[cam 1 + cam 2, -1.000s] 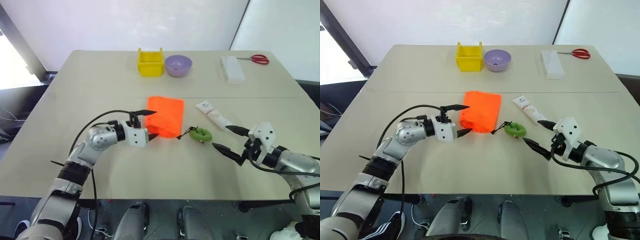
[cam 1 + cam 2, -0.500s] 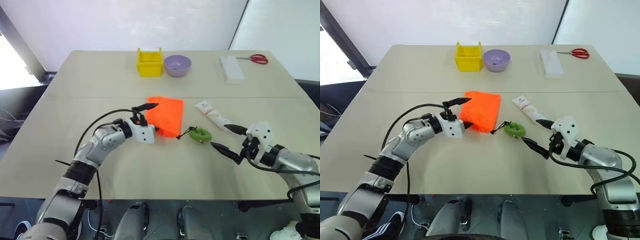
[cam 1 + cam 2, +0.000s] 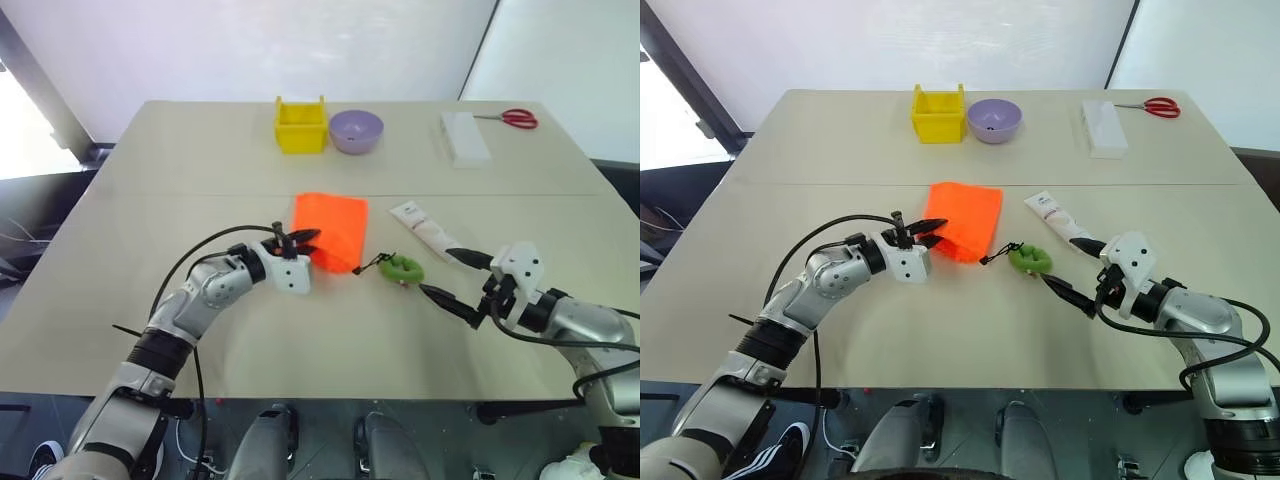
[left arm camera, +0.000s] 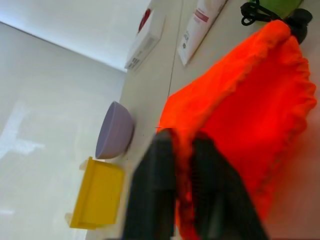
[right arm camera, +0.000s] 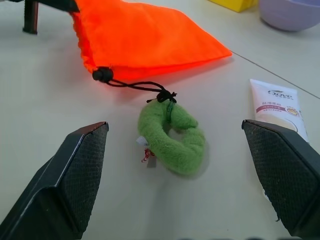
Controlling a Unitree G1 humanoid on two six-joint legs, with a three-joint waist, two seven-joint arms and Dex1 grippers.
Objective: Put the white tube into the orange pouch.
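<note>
From the head views, I am pinching the near-left edge of the orange pouch (image 3: 333, 230) with my left gripper (image 3: 303, 241), its two black fingers pressed together on the fabric. My right gripper (image 3: 456, 282) is hovering over the table (image 3: 200, 170) with its fingers spread wide. The white tube (image 3: 426, 230) is lying just beyond my right gripper's far finger, well to the right of my left one. The pouch's black cord (image 3: 370, 266) is running to the green loop (image 3: 402, 269), which is resting between my two grippers.

In my left wrist view, my fingers (image 4: 150, 200) are clamping a fold of the orange fabric. Past the pouch I am seeing the tube, a white box (image 4: 145, 45), a purple bowl (image 4: 114, 131) and a yellow bin (image 4: 96, 200).

In my right wrist view, my two fingers (image 5: 75, 175) are standing wide apart. The green loop is lying between them on the table, the pouch beyond it, and the tube is beside my one finger.
</note>
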